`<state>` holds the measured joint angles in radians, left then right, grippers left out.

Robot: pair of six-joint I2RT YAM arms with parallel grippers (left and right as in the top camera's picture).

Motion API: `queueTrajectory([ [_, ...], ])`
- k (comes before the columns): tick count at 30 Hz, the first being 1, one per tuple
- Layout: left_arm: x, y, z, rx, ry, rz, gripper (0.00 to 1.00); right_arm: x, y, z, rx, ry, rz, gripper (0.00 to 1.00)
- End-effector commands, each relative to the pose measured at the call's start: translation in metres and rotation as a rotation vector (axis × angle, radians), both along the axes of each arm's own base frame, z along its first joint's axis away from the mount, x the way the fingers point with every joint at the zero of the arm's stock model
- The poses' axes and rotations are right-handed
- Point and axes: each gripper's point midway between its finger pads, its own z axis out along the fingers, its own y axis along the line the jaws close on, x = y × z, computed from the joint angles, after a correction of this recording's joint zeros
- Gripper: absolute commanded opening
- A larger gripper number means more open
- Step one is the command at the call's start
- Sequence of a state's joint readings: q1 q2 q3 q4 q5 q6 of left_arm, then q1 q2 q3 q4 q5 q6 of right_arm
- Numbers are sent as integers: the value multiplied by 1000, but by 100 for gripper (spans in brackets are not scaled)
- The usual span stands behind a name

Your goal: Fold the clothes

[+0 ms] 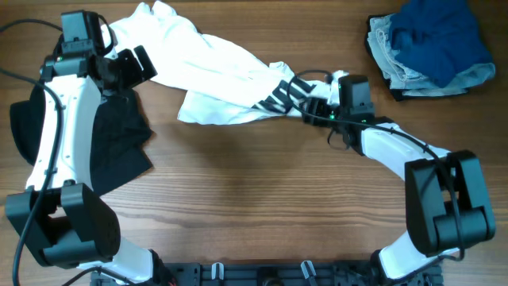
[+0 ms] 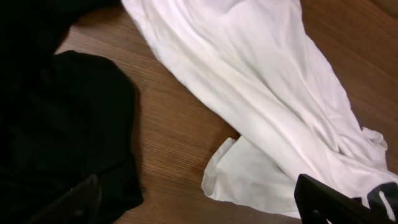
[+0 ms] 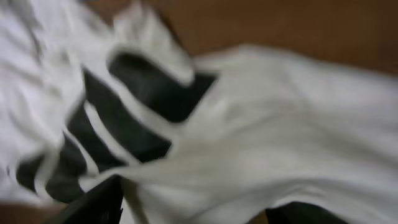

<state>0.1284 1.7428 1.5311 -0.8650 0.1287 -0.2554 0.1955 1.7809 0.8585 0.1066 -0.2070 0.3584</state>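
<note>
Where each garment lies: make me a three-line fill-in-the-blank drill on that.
The white garment bears ____ lettering.
The plain black garment outside the corner pile lies at the robot's ____ side.
In the corner pile, the ____ garment lies on the pale-denim garment.
Missing: black; left; navy-blue.

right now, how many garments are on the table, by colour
white soft fabric garment with black block lettering: 1
plain black fabric garment: 2
navy-blue fabric garment, top of the pile: 1
pale-denim fabric garment, under the navy one: 1
total: 5
</note>
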Motion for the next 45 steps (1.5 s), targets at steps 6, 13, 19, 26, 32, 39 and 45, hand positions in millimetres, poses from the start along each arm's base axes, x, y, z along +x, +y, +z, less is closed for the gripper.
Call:
queueTrajectory([
  [6, 8, -32, -19, -2, 35, -87, 100, 66, -44, 3, -11, -145, -202, 72],
  [13, 13, -48, -38, -3, 64, -124, 100, 104, -40, 30, 32, -102, -61, 72],
  [19, 19, -31, -35, 36, 40, -76, 100, 104, -3, 111, -17, -137, 129, 81],
  [26, 28, 38, -28, 32, -16, 139, 100, 53, 123, 130, -88, -167, 500, 86],
  [32, 14, 92, -30, 26, -4, 266, 100, 18, 209, 97, -227, -215, 666, 91],
  [39, -13, 133, -36, 15, 52, 370, 100, -6, 269, 51, -283, -243, 756, 91],
  [45, -21, 151, -36, 3, 51, 434, 100, -16, 299, 28, -333, -310, 831, 90],
])
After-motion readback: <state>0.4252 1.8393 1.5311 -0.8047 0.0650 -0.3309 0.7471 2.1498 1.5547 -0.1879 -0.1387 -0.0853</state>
